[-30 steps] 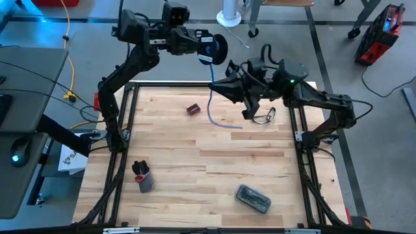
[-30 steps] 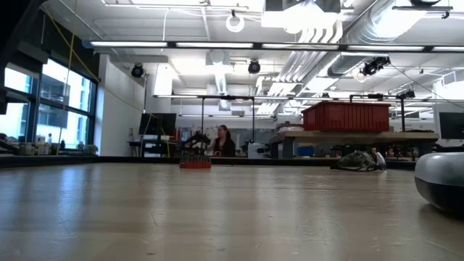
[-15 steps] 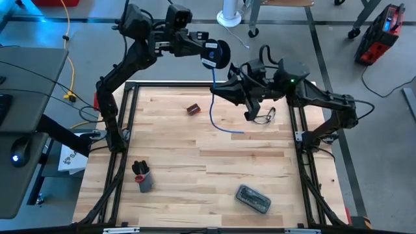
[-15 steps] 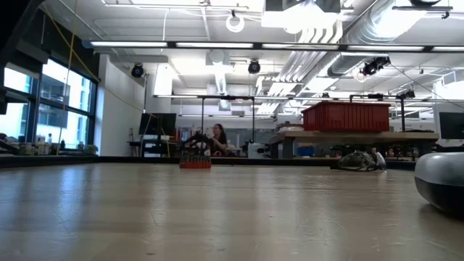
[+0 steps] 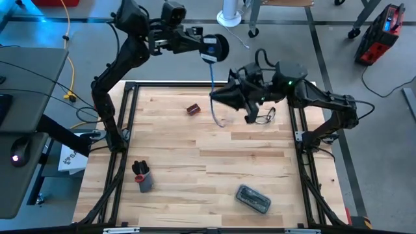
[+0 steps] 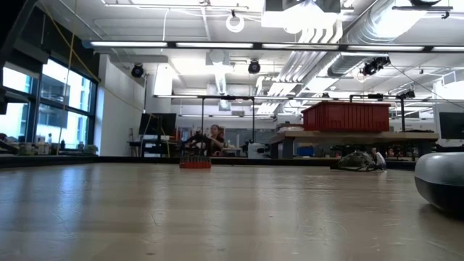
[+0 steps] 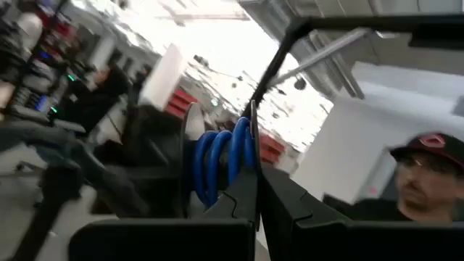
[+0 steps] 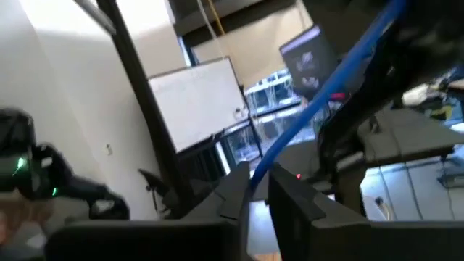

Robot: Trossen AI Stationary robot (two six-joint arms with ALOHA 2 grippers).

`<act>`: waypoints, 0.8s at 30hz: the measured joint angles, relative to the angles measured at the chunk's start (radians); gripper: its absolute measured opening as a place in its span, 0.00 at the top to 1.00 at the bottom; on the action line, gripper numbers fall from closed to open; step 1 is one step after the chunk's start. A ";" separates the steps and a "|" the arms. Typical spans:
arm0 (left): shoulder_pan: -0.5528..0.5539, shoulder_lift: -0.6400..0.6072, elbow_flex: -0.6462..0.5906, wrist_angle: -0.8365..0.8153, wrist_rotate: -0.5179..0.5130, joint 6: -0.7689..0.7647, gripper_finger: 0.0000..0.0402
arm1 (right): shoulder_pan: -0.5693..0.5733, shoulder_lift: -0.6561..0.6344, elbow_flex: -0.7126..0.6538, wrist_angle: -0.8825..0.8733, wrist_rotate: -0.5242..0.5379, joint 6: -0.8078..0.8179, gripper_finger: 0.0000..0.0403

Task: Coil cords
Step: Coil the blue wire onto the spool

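Low view: arms, reel (image 5: 214, 47), blue cord (image 5: 213, 84) unseen.

I see the small round black reel (image 5: 215, 47) with its blue-white patch raised beyond the table's far edge, thin blue cord (image 7: 217, 161) wound in several turns around it. A free length hangs down, its curled end above the wood.

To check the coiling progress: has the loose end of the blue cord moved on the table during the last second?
Yes. The blue cord's free end has drawn in toward the small red block, away from the glasses.
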 joint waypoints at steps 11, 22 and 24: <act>0.000 -0.078 0.001 -0.072 -0.011 0.089 1.00 | 0.001 0.001 -0.001 -0.016 0.051 -0.034 0.76; -0.026 -0.140 0.000 -0.369 -0.088 0.410 1.00 | 0.001 0.000 -0.001 -0.107 0.116 -0.166 0.76; -0.048 -0.149 0.000 -0.415 -0.122 0.470 1.00 | 0.015 0.000 -0.001 -0.153 0.208 -0.272 0.76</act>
